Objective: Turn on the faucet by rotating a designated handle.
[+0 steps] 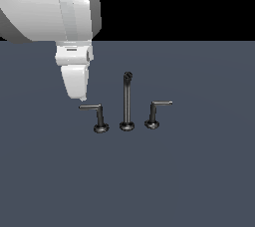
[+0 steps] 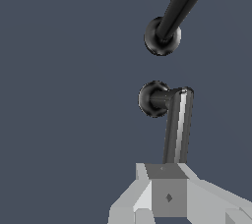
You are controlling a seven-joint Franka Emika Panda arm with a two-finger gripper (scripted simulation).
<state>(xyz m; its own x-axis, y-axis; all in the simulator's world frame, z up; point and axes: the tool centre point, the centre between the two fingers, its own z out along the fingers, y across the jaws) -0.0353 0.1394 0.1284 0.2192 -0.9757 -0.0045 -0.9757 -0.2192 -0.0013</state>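
Wrist view: gripper (image 2: 169,196) sits right at the free end of the handle (image 2: 178,125) bar; fingertips aren't clearly visible, so I cannot tell whether they're spread or pressed together. Handle post and round base lie just beyond the bar's far end. Faucet spout (image 1: 127,102) and second lever (image 1: 155,114) stand farther past it.

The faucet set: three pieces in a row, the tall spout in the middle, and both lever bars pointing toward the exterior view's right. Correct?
Not quite. Only the right-hand lever points to the exterior view's right; the handle points to its left. The exterior view shows this. The spout does stand in the middle of the row.
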